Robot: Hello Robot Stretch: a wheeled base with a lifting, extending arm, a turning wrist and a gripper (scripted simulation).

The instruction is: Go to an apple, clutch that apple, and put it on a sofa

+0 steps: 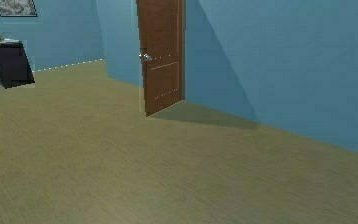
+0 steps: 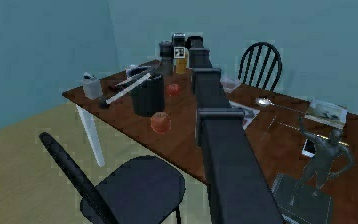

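Note:
In the arm side view a small red round thing [image 2: 173,88], apple-like, lies on the brown wooden table [image 2: 107,108] next to a dark cylinder [image 2: 147,97]. A second reddish-orange round thing [image 2: 161,124] sits nearer, left of the arm. The dark arm bar [image 2: 222,140] rises from the bottom edge and reaches over the tabletop. The gripper [image 2: 152,74] shows at its far end, above cluttered things on the table. I cannot tell whether it holds anything.
A dark chair [image 2: 122,188] stands at the table's near side and a black spindle-back chair [image 2: 259,65] at the far side. A grey statue [image 2: 324,155] and papers [image 2: 322,115] occupy the table's right. The forward view has a brown door [image 1: 159,55], a dark cabinet [image 1: 9,62] and open floor [image 1: 137,160].

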